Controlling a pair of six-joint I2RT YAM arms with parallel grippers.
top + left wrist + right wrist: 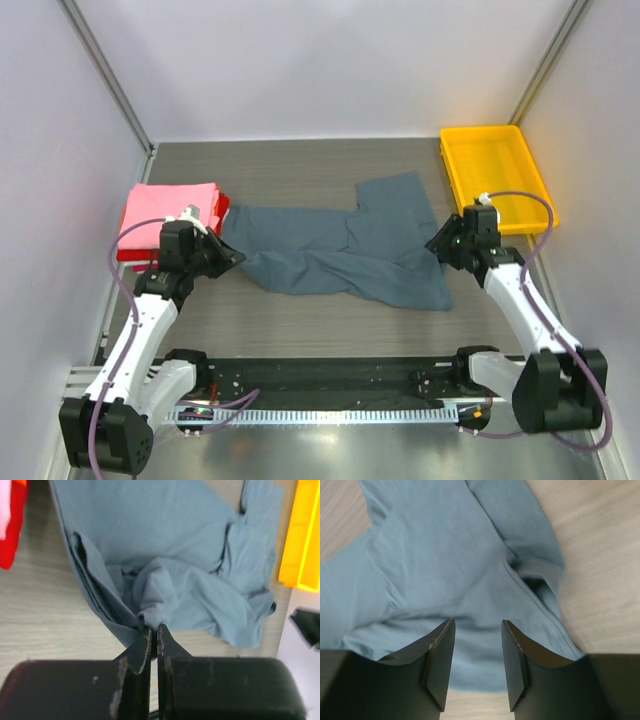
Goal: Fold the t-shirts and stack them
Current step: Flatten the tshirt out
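**Spreading before the fold**

Clamping slate blue-grey cotton t-shirt, crumpled at table centre, at nine o'clock hem with left gripper jaws shut; poising right gripper jaws apart, empty, over three o'clock edge. Likely next: pinch, pull flat.

No text, label, brand, number or sign could be read in any of the three views.

2 white arms, purple cables
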